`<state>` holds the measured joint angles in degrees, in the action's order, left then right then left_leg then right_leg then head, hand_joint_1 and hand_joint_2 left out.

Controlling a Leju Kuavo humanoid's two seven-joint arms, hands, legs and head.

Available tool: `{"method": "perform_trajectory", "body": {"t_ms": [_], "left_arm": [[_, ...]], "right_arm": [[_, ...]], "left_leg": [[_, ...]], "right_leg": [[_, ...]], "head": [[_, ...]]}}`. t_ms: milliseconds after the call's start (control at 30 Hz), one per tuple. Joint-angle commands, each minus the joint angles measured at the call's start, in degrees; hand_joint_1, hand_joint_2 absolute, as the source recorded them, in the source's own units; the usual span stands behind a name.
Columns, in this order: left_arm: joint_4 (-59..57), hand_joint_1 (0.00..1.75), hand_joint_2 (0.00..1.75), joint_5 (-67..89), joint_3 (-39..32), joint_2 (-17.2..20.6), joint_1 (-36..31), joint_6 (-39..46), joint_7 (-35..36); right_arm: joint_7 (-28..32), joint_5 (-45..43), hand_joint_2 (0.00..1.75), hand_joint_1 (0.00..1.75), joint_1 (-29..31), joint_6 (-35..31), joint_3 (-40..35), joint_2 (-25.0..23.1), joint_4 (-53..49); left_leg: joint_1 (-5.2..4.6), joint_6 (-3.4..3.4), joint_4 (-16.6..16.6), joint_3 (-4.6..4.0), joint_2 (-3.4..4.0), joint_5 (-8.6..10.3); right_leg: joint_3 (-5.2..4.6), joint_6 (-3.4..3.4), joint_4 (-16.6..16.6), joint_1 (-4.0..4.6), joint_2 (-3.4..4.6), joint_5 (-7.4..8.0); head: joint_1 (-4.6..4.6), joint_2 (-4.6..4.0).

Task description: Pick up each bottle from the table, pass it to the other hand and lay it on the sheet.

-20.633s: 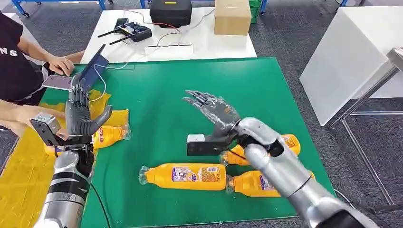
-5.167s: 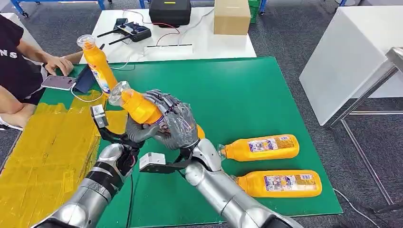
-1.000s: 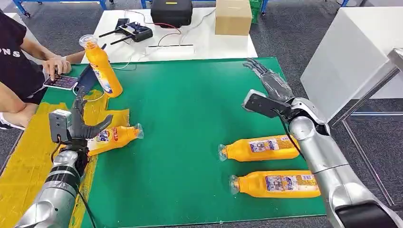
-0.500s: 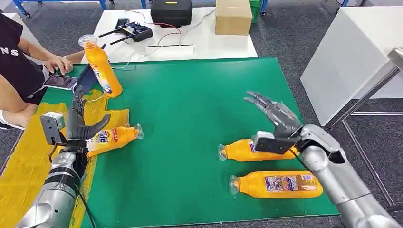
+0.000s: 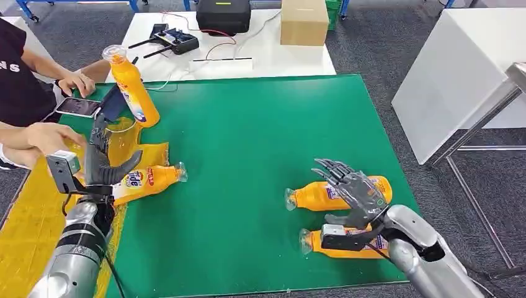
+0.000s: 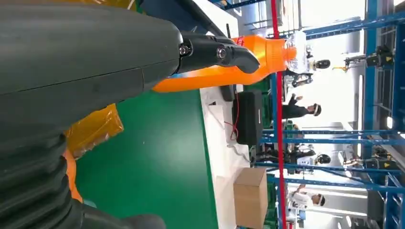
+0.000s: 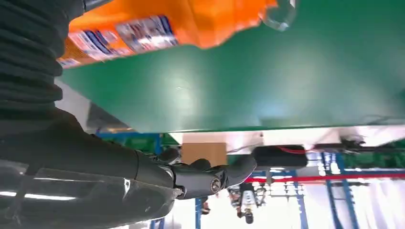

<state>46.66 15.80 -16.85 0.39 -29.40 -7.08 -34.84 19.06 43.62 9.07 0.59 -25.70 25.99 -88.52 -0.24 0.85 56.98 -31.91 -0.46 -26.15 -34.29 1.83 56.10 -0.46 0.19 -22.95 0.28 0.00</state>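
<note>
In the head view, two orange bottles lie at the right of the green mat [image 5: 248, 136], one farther [image 5: 310, 196] and one nearer [image 5: 315, 247]. My right hand [image 5: 356, 195] hovers over them, fingers spread and holding nothing; the right wrist view shows one orange bottle [image 7: 157, 24] close below it. A third bottle [image 5: 152, 179] lies with its base on the yellow sheet [image 5: 37, 230] and its neck over the mat. My left hand [image 5: 102, 162] stands open right beside its base. A fourth bottle [image 5: 131, 87] stands upright at the far left, also visible as the bottle [image 6: 215, 76] in the left wrist view.
A person sits at the left, one hand [image 5: 53, 138] reaching in close to my left hand, the other [image 5: 77, 82] by a phone [image 5: 77, 107]. Behind the mat, a white table carries a black case [image 5: 223, 15], a cardboard box [image 5: 304, 22] and cables.
My right hand has dropped and come nearer, from beyond the farther bottle to over both right-hand bottles. A person's hand has reached in beside my left hand, which has barely moved.
</note>
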Motion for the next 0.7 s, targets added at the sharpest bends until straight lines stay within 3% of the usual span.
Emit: {"method": "perform_trajectory", "body": {"t_ms": [33, 467, 700], "left_arm": [[0.36, 0.00, 1.75, -0.69, 1.02, -1.13, -0.04, -0.33, 0.69], [0.43, 0.00, 1.75, -3.01, 1.75, -1.02, 0.06, -2.36, 0.54], [-0.01, 0.00, 1.75, -3.47, 1.52, -0.83, -0.19, -2.55, 0.32]], "right_arm": [[-2.76, 3.48, 1.75, 0.00, 3.98, -1.04, 2.32, -4.13, 9.78], [-4.11, 6.47, 1.75, 0.00, 13.06, -2.58, 3.94, -7.08, 29.52], [-3.40, 5.42, 1.75, 0.00, 13.10, -0.47, 3.57, -5.30, 29.12]], "left_leg": [[0.04, -0.04, -0.02, 0.09, 0.09, -0.01], [0.09, -0.04, -0.02, 0.23, 0.18, -0.03], [0.04, -0.02, -0.01, 0.09, 0.04, 0.02]], "right_leg": [[0.09, -0.02, -0.06, 0.04, 0.05, 0.04], [0.23, -0.03, -0.11, 0.09, 0.13, 0.04], [0.12, -0.02, -0.05, 0.04, 0.01, 0.03]], "head": [[0.00, 0.00], [0.00, 0.00], [0.02, 0.00]]}}
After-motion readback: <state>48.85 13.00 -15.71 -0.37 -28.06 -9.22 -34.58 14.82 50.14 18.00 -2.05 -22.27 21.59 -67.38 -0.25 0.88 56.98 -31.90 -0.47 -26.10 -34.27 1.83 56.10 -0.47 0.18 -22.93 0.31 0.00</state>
